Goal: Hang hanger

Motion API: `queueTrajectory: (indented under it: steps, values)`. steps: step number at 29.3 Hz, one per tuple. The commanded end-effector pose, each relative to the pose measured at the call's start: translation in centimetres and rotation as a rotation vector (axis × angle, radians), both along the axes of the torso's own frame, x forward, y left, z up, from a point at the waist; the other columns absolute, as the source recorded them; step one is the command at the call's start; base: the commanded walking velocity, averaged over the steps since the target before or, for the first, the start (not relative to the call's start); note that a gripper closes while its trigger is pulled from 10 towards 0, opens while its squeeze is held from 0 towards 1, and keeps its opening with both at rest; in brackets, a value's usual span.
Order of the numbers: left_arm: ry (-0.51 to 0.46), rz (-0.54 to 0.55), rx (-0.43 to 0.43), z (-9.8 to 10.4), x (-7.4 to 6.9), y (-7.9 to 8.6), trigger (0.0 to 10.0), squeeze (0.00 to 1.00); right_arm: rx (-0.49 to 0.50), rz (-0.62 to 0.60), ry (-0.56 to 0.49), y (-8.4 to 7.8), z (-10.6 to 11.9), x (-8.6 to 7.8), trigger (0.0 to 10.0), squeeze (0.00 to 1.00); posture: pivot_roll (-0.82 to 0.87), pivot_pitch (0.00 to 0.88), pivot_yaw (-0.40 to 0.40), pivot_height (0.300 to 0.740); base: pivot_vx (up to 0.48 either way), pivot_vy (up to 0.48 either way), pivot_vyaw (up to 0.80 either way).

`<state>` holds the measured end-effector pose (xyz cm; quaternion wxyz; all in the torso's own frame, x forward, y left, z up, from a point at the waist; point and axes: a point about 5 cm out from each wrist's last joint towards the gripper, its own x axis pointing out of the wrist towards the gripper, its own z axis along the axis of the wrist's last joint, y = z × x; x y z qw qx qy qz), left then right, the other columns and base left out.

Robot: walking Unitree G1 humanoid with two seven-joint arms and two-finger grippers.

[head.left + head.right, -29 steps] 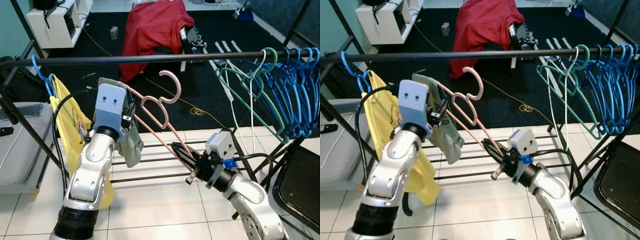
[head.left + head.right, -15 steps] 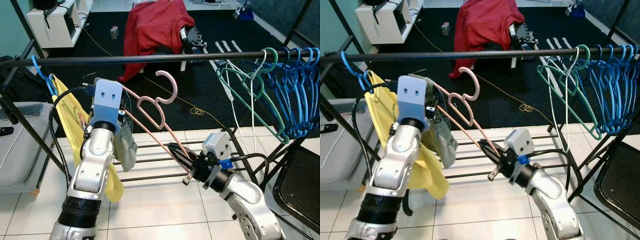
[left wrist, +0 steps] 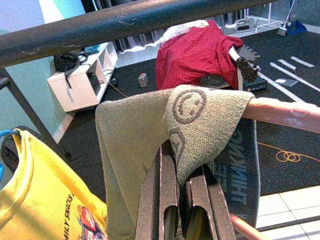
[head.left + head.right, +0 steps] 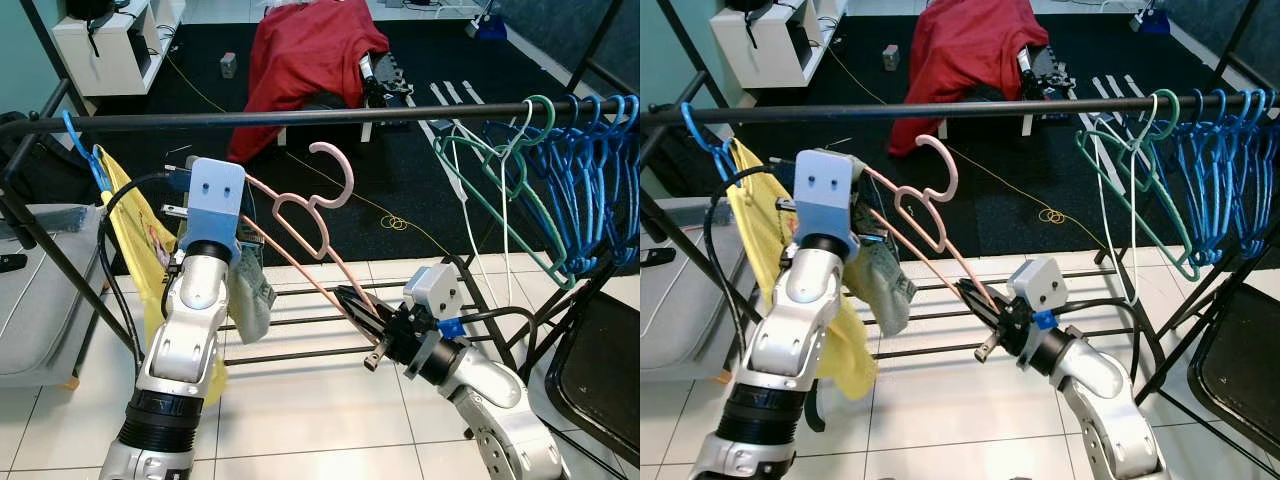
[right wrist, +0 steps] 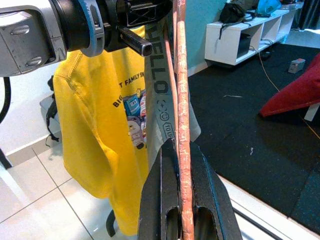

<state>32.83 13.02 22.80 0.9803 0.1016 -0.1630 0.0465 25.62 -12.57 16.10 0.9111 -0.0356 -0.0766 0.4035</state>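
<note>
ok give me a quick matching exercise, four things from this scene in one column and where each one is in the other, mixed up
Things:
1. pink hanger
2. yellow shirt
3. red cloth
4. green hanger

Places:
A. heaped on the dark carpet behind the rail
B. held between the two grippers, below the rail
C. on the rail beside the blue hangers
D. on a blue hanger at the rail's left end

Pairs: 1-B, 2-D, 3-A, 4-C

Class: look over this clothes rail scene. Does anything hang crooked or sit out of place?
Yes. The pink hanger is tilted below the rail, its hook unhooked, held by the left gripper and right gripper. Its grey garment is bunched at one end.
</note>
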Motion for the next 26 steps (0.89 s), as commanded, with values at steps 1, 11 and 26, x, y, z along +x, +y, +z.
queueTrajectory:
  steps: [1, 11, 26]
  values:
    - [-0.015, 0.025, 0.031, 0.1, 0.1, 0.5, 0.0, 0.0, 0.011, 0.015, -0.014, 0.3, 0.3, -0.3, 0.0, 0.0, -0.05, 0.155, 0.024, 0.74, 0.0, 0.0, 0.0]
    - [-0.052, 0.057, 0.117, 1.5, 0.7, 1.5, 0.0, 0.0, -0.008, 0.01, 0.017, -0.2, -0.5, -0.7, 0.0, 0.0, -0.05, 0.157, 0.013, 0.74, 0.0, 0.0, 0.0]
    - [0.02, 0.055, 0.33, 0.2, 3.8, 2.1, 0.0, 0.0, -0.06, -0.067, 0.245, -1.2, -7.3, -5.8, 0.0, 0.0, -0.07, 0.159, 0.031, 0.74, 0.0, 0.0, 0.0]
